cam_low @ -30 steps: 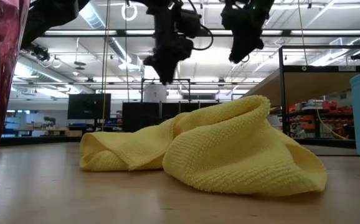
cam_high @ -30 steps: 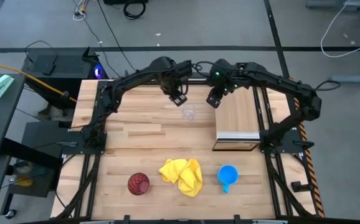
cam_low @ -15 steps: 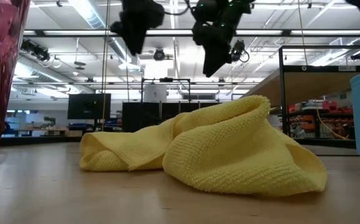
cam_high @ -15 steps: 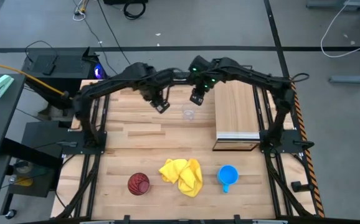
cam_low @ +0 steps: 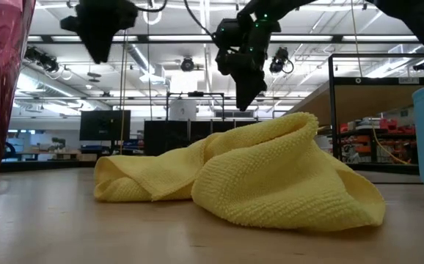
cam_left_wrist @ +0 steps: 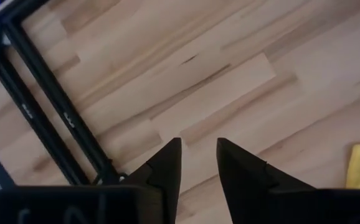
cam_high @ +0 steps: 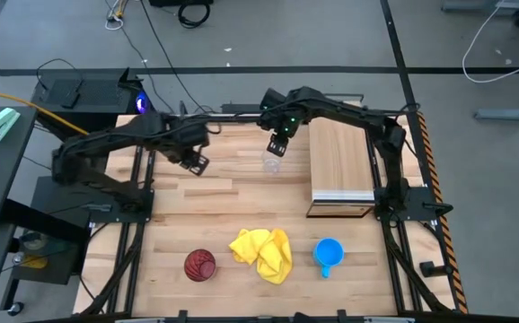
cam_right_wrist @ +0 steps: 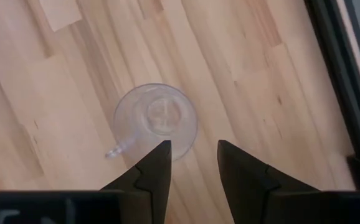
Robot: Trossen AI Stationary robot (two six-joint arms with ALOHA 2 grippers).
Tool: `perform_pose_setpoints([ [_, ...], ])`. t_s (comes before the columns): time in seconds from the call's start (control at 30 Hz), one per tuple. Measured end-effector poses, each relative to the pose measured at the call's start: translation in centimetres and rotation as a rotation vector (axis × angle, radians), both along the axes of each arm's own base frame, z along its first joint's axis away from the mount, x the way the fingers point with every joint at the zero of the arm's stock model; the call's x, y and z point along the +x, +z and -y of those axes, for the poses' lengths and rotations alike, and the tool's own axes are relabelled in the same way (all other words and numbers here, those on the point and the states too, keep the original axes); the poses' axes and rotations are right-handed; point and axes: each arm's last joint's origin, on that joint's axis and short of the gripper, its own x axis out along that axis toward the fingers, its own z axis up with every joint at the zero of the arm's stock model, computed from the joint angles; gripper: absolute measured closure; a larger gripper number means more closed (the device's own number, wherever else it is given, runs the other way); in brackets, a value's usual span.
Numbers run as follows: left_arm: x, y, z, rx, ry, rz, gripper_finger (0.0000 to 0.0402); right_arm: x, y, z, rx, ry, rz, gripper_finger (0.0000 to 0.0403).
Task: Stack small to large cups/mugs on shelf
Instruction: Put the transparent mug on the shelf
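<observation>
The small clear plastic cup [cam_high: 271, 165] stands on the tabletop left of the shelf [cam_high: 340, 161], a light-wood platform at the far right. My right gripper [cam_high: 277, 147] hovers open just above it; in the right wrist view the cup [cam_right_wrist: 157, 121] lies just beyond the fingertips [cam_right_wrist: 192, 149], untouched. My left gripper [cam_high: 196, 161] is open and empty over bare tabletop at the far left [cam_left_wrist: 198, 149]. The dark red ribbed tumbler [cam_high: 199, 265] and the bright blue mug [cam_high: 329, 254] stand near the front edge.
A crumpled yellow cloth [cam_high: 262, 254] lies between the tumbler and the mug and fills the middle of the low view [cam_low: 249, 176]. Black frame rails [cam_left_wrist: 49, 118] run along the table's left and right sides. Bare tabletop lies between the two grippers.
My left gripper has swung toward the table's left edge and a little toward the near edge, away from the clear cup. My right gripper has moved from beside the shelf toward the table's left and down, and now stands over the clear cup. The cup has stayed put.
</observation>
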Motion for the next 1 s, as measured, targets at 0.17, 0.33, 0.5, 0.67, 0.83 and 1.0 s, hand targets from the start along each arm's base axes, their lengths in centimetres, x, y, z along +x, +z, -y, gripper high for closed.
perform_pose_setpoints([
  [0.17, -1.7, -0.5, 0.4, 0.005, 0.046, 0.055, 0.0299, 0.6, -1.3, 0.3, 0.017, -0.023, -0.022, 0.0266],
  [0.33, -2.1, -0.6, 0.5, 0.012, 0.053, 0.092, 0.0305, 1.4, -3.3, 0.6, 0.037, -0.026, -0.070, 0.0266],
  [0.5, -2.1, -0.6, 0.5, 0.014, 0.047, 0.095, 0.0308, 1.9, -4.7, 0.8, 0.022, -0.032, -0.115, 0.0266],
  [0.67, -2.1, -0.6, 0.5, 0.015, 0.039, 0.093, 0.0307, 2.2, -5.4, 1.0, 0.021, -0.032, -0.121, 0.0266],
  [0.83, -2.1, -0.6, 0.5, 0.016, 0.035, 0.097, 0.0315, 2.3, -5.6, 1.1, 0.015, -0.032, -0.114, 0.0266],
  [1.0, -1.9, -0.5, 0.5, 0.022, 0.022, 0.111, 0.0319, 2.5, -5.5, 1.2, 0.002, -0.017, -0.095, 0.0266],
])
